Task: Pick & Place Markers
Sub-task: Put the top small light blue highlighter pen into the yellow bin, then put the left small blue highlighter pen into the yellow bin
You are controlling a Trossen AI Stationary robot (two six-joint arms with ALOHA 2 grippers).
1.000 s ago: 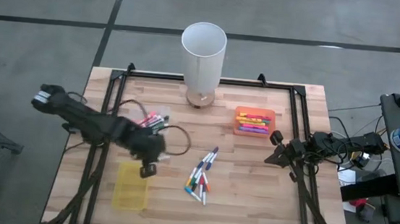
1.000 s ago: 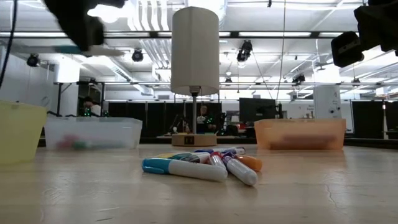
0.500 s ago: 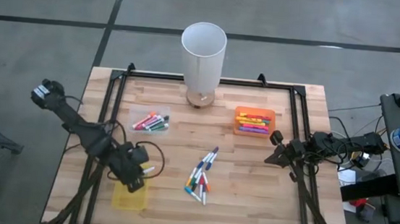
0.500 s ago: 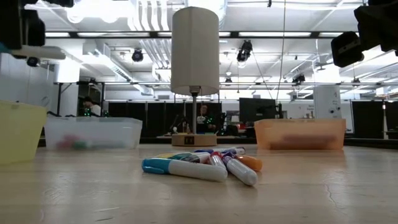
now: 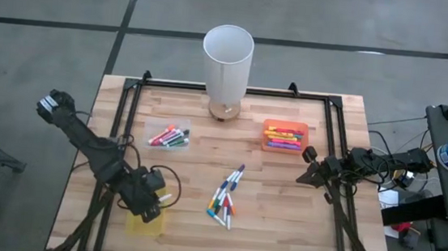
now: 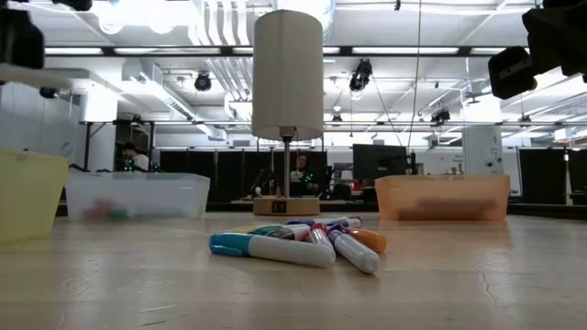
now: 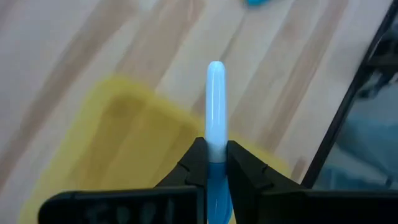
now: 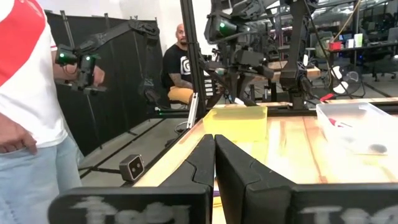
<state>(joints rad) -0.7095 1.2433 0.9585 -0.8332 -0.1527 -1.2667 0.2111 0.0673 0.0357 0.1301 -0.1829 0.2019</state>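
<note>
A loose pile of markers (image 5: 224, 200) in mixed colours lies on the wood near the table's middle, also in the low view (image 6: 303, 244). More markers lie in the clear tray (image 5: 168, 135) and in the orange tray (image 5: 285, 136). My left gripper (image 5: 152, 203) hangs over the far edge of the yellow tray (image 5: 144, 218) and is shut on a light-blue marker (image 7: 215, 93). My right gripper (image 5: 305, 170) waits shut at the table's right side, above the wood (image 8: 214, 149). My left gripper pinches the light-blue marker's barrel (image 7: 215, 135) between its two fingers (image 7: 196, 158). The marker lies along the fingers, and its rounded end (image 7: 215, 67) sticks out past the fingertips. It is lifted clear, above the yellow tray's rim (image 7: 124, 93) and the wood beside it.
A table lamp with a white shade (image 5: 227, 57) stands at the far edge's middle. Black frame rails (image 5: 128, 109) run along the table's left and right sides. A person in a white and red shirt (image 8: 25, 93) stands beyond the table.
My left gripper, holding the marker, has swung from beside the marker pile toward the table's near left corner. It now hangs over the yellow tray, and its travel has slowed in the last half second. The right arm has kept still.
</note>
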